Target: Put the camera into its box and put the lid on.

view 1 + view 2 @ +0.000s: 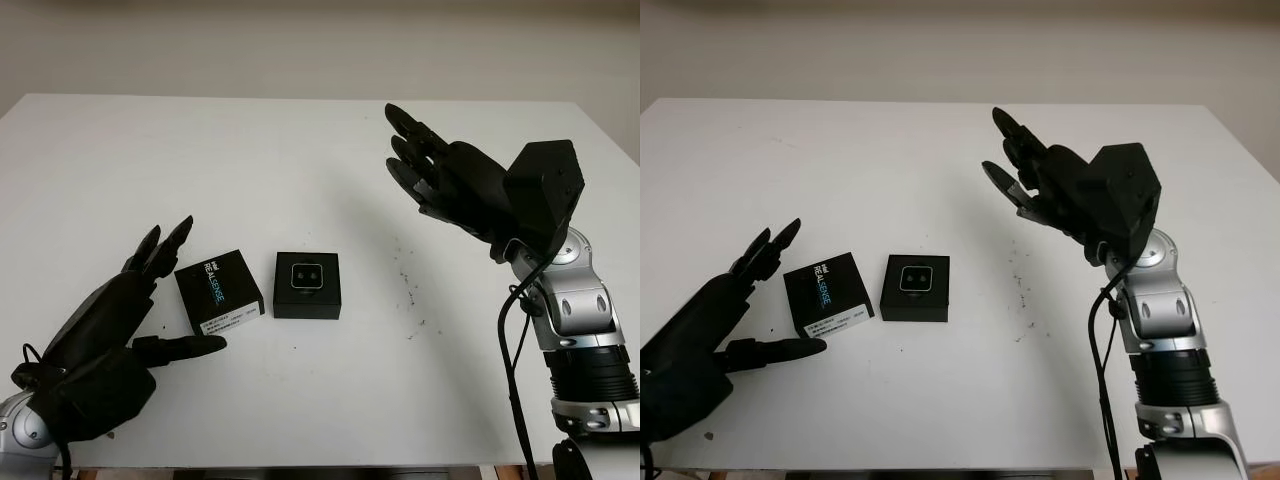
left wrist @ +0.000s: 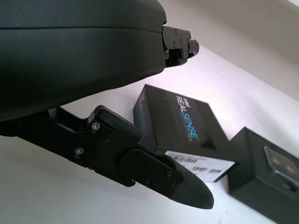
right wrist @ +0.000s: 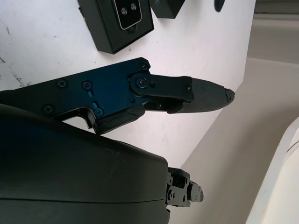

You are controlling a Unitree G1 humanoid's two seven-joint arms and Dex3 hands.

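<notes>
Left hand [image 1: 110,330] open near the bench's [image 1: 300,150] front-left corner, around the lid [image 1: 219,291], not gripping; lid lies flat, printed face up, long axis toward the far-right. Just right, apart from it, the box [image 1: 307,285] holds the camera [image 1: 306,276], lens up. Lid looks light, rigid, slick cardboard: pinch its side edges. Right hand [image 1: 440,180] open, raised over the bench's right side.

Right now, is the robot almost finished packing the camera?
Half done, it seems. The camera already sits in the open box. The lid lies on the table beside it. The open left hand is at the lid; the open right hand hangs raised. Left: putting the lid on.
</notes>
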